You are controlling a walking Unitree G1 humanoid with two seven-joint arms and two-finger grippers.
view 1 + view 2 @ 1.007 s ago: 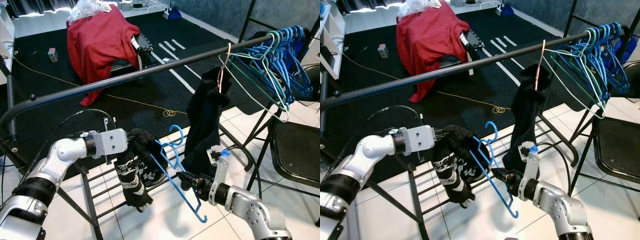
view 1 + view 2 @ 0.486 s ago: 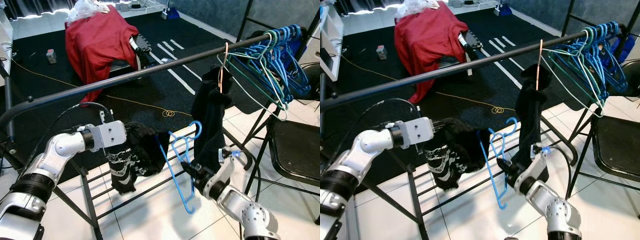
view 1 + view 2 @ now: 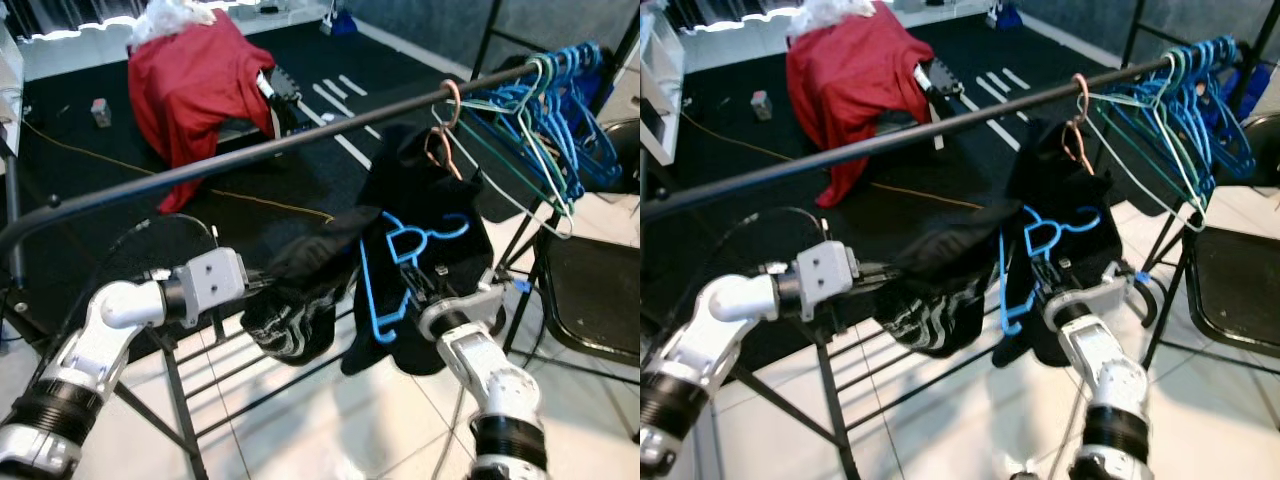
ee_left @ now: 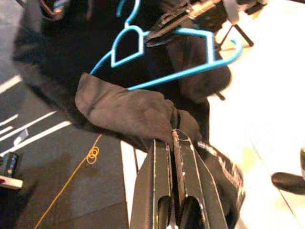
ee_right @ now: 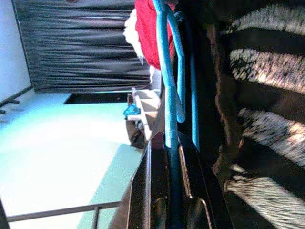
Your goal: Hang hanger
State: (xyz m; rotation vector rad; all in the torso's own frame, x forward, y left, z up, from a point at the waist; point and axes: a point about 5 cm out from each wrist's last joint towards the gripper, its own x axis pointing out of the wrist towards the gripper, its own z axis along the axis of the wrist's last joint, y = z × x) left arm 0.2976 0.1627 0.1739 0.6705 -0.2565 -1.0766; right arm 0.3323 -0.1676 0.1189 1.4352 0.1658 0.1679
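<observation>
A blue plastic hanger (image 3: 395, 270) is held below the black clothes rail (image 3: 250, 155), with my right gripper (image 3: 418, 288) shut on its shoulder arm near the neck. In the right wrist view the blue hanger (image 5: 169, 95) runs between the fingers. My left gripper (image 3: 262, 283) is shut on a black garment with a white pattern (image 3: 300, 300), stretched toward the hanger. The left wrist view has the fingers (image 4: 164, 162) pinching the dark cloth (image 4: 128, 107), with the hanger (image 4: 167, 52) beyond. A black garment (image 3: 425, 190) hangs on a pink hanger (image 3: 445, 130) on the rail.
Several blue and green hangers (image 3: 550, 110) crowd the rail's right end. A black folding chair (image 3: 590, 290) stands at the right. A red cloth (image 3: 195, 80) covers something on the dark carpet behind. The rack's lower bars (image 3: 215, 365) cross the white tiles.
My right gripper has swung the blue hanger up and to the right, from pointing down to lying against the hanging black garment. My left gripper's garment is now pulled out sideways toward it.
</observation>
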